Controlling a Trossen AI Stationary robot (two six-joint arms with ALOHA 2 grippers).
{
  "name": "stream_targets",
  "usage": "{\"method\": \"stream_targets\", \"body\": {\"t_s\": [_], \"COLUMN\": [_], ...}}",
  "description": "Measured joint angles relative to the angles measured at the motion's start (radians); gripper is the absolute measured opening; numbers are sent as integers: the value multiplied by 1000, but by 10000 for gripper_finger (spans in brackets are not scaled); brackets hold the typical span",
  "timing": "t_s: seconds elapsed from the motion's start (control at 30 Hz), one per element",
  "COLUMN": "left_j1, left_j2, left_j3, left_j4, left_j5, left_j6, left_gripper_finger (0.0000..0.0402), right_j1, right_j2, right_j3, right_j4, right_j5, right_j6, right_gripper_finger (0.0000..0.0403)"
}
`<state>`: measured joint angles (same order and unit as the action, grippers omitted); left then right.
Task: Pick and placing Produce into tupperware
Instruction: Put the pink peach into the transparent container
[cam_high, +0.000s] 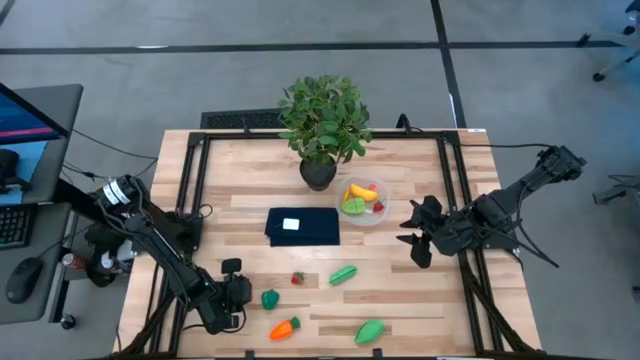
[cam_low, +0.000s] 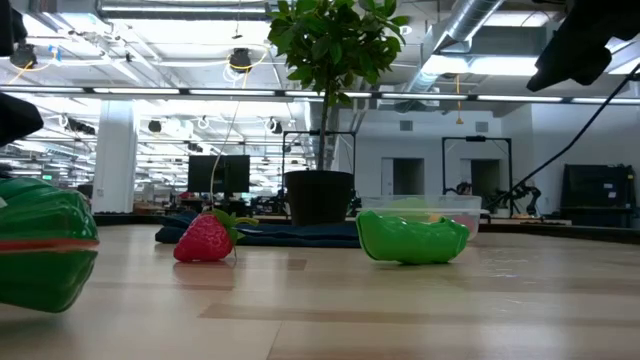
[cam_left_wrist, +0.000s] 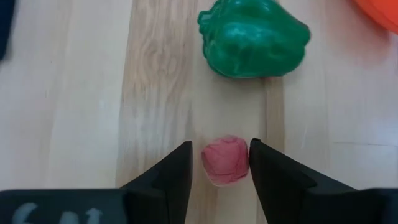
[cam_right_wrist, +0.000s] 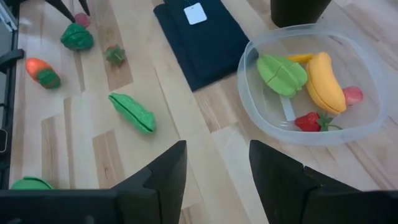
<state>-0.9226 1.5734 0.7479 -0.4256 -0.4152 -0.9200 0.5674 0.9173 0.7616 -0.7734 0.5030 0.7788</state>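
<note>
Two dark fingers of the left gripper (cam_left_wrist: 219, 163) flank a small round pinkish-red toy berry (cam_left_wrist: 224, 160) on the wooden table (cam_left_wrist: 74, 112), jaws spread, just beside a green plastic pepper (cam_left_wrist: 254, 38). Closing off-centre could squirt it away. Right gripper (cam_right_wrist: 217, 165) waits spread near the clear round tupperware (cam_right_wrist: 261, 118).
</note>
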Motion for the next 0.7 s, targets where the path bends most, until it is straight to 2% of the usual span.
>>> {"method": "stream_targets", "body": {"t_s": [0.33,0.5,0.7], "left_j1": [7,11,20], "left_j2": [0,0,0], "left_j3": [0,-21,-21], "left_j4": [-13,-5,-2], "left_j5": [0,46,45], "left_j6": [1,-11,-14], "left_gripper_finger": [172,172,165], "right_j1": [0,0,0], "right_j2": [0,0,0], "right_j3": [0,0,0], "right_j4": [-3,-3,-4], "right_j5": [17,30,30], "right_j6": [0,-3,-10], "right_gripper_finger": [166,166,166]}}
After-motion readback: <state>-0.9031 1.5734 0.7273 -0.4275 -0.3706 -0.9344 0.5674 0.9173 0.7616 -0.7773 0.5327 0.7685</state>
